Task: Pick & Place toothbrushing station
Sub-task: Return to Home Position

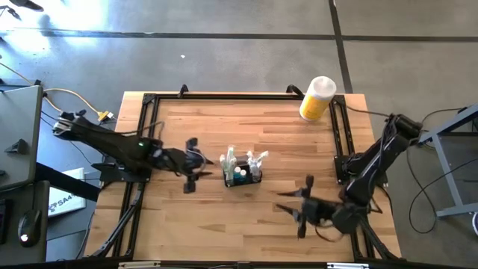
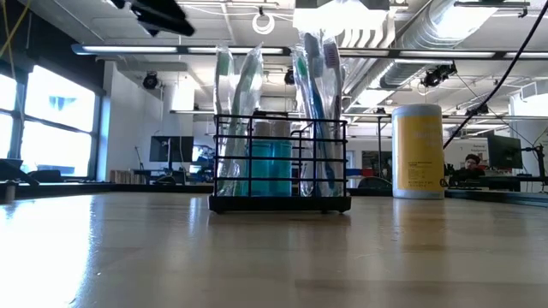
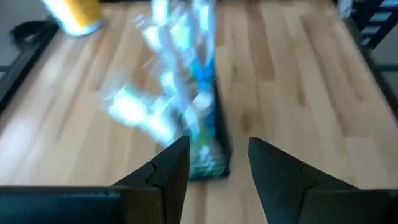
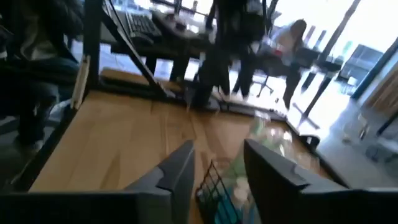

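Observation:
The toothbrushing station [image 1: 243,176] is a small black wire-mesh caddy standing upright on its base at the table's middle. It holds several wrapped toothbrushes and two blue-green containers [image 2: 274,167]. My left gripper [image 1: 193,164] is open and empty, just left of the caddy and pointing at it. In the left wrist view the caddy [image 3: 211,158] lies just beyond the open fingers [image 3: 177,165]. My right gripper [image 1: 302,205] is open and empty, to the caddy's right and nearer the front edge. The caddy's corner shows in the right wrist view [image 4: 214,186].
A yellow cylinder with a white lid [image 1: 317,98] stands at the table's far right corner and also shows in the low view [image 2: 417,151]. Black frame rails [image 1: 146,134] run along the table's left, far and right sides. Bare wood [image 1: 224,232] lies in front of the caddy.

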`<action>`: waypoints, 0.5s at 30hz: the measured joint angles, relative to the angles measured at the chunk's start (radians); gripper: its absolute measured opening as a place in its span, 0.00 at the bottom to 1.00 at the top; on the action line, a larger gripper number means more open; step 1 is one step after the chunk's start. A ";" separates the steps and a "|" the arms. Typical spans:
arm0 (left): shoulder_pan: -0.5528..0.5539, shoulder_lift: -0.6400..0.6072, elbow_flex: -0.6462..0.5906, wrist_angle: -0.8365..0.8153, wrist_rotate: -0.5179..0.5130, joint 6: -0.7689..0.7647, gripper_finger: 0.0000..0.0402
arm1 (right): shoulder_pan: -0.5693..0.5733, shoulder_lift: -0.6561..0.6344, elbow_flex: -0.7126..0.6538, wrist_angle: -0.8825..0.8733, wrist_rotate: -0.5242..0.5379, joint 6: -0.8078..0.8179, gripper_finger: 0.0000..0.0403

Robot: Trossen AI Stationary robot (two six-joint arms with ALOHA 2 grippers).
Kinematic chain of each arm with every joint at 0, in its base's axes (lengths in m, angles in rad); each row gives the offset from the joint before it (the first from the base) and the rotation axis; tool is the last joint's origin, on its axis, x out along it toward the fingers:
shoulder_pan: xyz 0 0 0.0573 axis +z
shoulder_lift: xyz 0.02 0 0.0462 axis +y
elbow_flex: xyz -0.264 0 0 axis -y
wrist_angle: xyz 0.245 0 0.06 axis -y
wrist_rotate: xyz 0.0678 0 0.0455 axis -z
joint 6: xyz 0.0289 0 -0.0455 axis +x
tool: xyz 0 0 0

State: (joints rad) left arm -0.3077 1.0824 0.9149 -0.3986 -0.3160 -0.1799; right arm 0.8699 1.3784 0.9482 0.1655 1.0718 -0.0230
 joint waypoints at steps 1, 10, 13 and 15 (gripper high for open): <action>0.000 -0.030 0.000 -0.045 -0.013 0.004 0.40 | -0.018 -0.022 0.000 -0.070 -0.027 0.060 0.33; 0.000 -0.287 -0.102 -0.124 -0.036 -0.018 0.40 | -0.188 -0.108 0.001 -0.460 -0.339 0.360 0.02; 0.000 -0.380 -0.168 -0.114 -0.036 -0.032 0.39 | -0.214 -0.137 0.000 -0.537 -0.458 0.369 0.01; 0.000 -0.438 -0.220 -0.082 -0.036 -0.038 0.36 | -0.224 -0.168 0.000 -0.580 -0.480 0.393 0.01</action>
State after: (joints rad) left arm -0.3077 0.6441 0.6953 -0.4808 -0.3520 -0.2174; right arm 0.6460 1.2103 0.9482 -0.4145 0.5914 0.3697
